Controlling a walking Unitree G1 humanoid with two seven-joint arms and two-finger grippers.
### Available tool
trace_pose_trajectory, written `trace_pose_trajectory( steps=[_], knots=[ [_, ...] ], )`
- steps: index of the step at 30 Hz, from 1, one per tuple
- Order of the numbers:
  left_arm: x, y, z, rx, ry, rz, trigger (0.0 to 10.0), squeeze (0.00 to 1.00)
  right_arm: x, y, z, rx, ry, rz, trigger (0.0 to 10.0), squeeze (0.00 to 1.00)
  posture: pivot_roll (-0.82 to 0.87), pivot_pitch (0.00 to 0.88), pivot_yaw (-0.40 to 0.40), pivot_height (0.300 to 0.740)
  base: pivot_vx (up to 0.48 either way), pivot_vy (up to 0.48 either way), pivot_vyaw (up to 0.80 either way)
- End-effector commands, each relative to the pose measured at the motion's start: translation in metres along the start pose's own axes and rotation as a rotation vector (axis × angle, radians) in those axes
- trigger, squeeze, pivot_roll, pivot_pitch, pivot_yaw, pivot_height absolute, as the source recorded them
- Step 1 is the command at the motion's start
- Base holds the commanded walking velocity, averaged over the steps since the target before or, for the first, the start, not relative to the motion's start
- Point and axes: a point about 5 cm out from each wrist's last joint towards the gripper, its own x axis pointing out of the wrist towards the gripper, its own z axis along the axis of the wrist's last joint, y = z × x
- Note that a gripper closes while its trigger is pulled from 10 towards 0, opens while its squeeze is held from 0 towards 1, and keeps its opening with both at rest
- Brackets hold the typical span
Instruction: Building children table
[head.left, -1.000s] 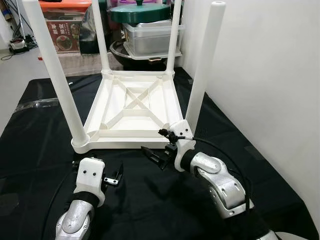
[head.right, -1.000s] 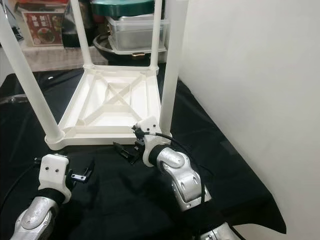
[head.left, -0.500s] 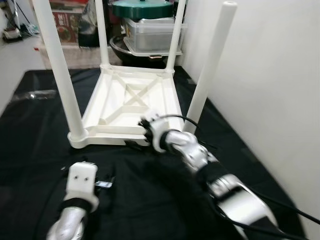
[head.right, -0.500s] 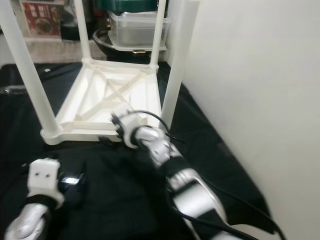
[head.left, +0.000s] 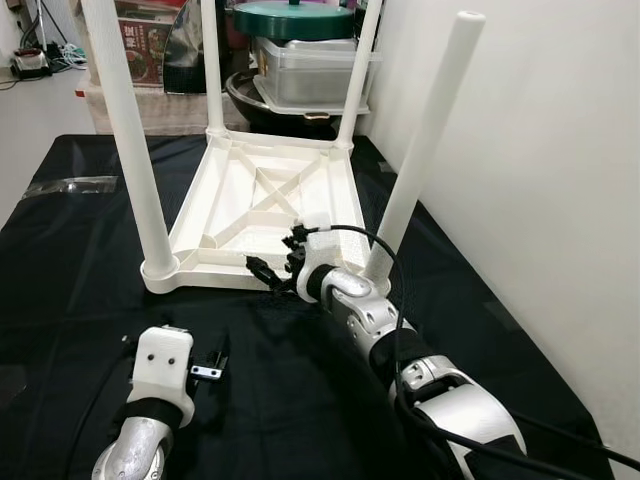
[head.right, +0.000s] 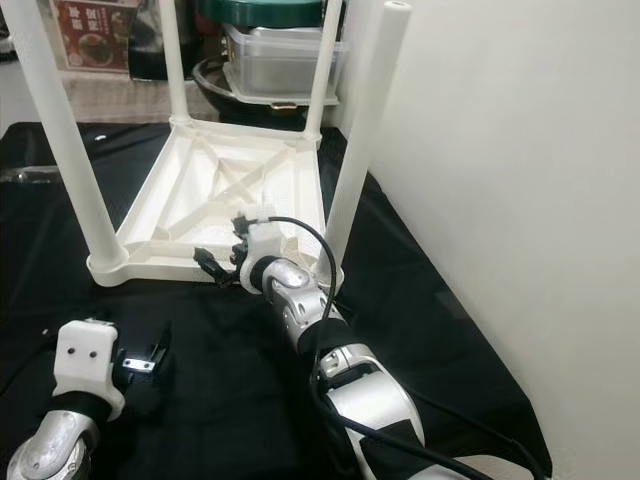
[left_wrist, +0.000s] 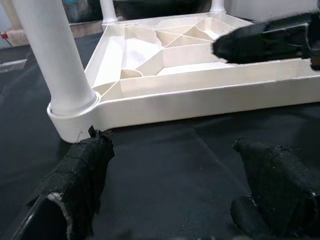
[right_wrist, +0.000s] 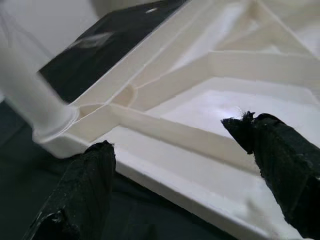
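Observation:
A white children's table (head.left: 255, 200) lies upside down on the black cloth (head.left: 70, 270), its four legs pointing up. The near-left leg (head.left: 130, 150) and near-right leg (head.left: 420, 150) stand at the front corners. My right gripper (head.left: 268, 268) reaches to the table's near rim and is open. In the right wrist view the rim (right_wrist: 165, 130) runs between its fingers (right_wrist: 80, 195). My left gripper (head.left: 212, 365) hovers open low over the cloth, short of the near-left corner (left_wrist: 70, 120), holding nothing.
A white wall (head.left: 540, 150) runs close along the right side. Behind the table stand a clear plastic bin (head.left: 310, 75) with a green lid (head.left: 290, 18) on top, and a red box (head.left: 145, 40). A clear plastic wrapper (head.left: 70, 185) lies on the cloth at far left.
My right arm has stretched forward, carrying its gripper from the near-right leg's base to the middle of the near rim. The left gripper has barely moved. The camera shifted slightly.

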Motion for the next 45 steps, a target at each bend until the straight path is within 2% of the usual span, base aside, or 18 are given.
trace_pose_trajectory(
  steps=[1,3,8,11,17,24,36,43,45],
  knots=[
    [0.001,0.000,-0.003,0.010,0.019,-0.012,10.0,0.00,-0.004,-0.007,-0.003,0.067,-0.007,-0.044,10.0,0.00,0.17,0.000,-0.074,0.740,0.000,0.000,0.00],
    [0.003,0.000,-0.003,0.003,0.018,-0.015,10.0,0.00,-0.007,-0.011,0.000,0.090,-0.038,-0.066,10.0,0.00,0.17,0.000,-0.071,0.740,0.000,0.000,0.00],
    [0.006,-0.010,-0.005,-0.025,0.027,-0.053,10.0,0.00,-0.014,-0.009,0.004,0.017,-0.084,-0.045,10.0,0.00,0.14,0.000,-0.051,0.740,0.000,0.000,0.80],
    [0.009,-0.011,-0.004,-0.021,0.020,-0.057,10.0,0.00,-0.015,-0.008,0.002,-0.006,-0.088,-0.044,10.0,0.00,0.14,0.000,-0.050,0.740,0.000,0.000,0.80],
    [0.008,-0.007,-0.002,0.007,0.007,-0.055,10.0,0.00,-0.014,-0.007,0.004,-0.005,-0.089,-0.049,10.0,0.00,0.16,0.000,-0.068,0.740,0.000,0.000,0.80],
    [0.004,0.004,0.000,-0.051,-0.015,-0.010,10.0,0.00,-0.014,-0.011,0.008,0.050,-0.098,-0.095,10.0,0.00,0.17,0.000,-0.080,0.740,0.000,0.000,0.48],
    [0.007,-0.004,0.005,-0.071,-0.043,-0.047,10.0,0.00,-0.014,-0.015,0.009,-0.072,-0.056,-0.038,10.0,0.00,0.17,0.000,-0.082,0.740,0.374,0.000,0.00],
    [0.010,-0.011,0.005,-0.080,-0.036,-0.063,10.0,0.00,-0.015,-0.020,0.011,-0.142,-0.026,-0.023,10.0,0.00,0.16,0.000,-0.087,0.740,0.000,0.000,0.00],
    [0.009,-0.013,0.004,-0.081,-0.031,-0.067,10.0,0.00,-0.017,-0.018,0.005,-0.172,0.015,0.023,10.0,0.00,0.16,0.000,-0.088,0.740,0.000,0.000,0.00]
  ],
)
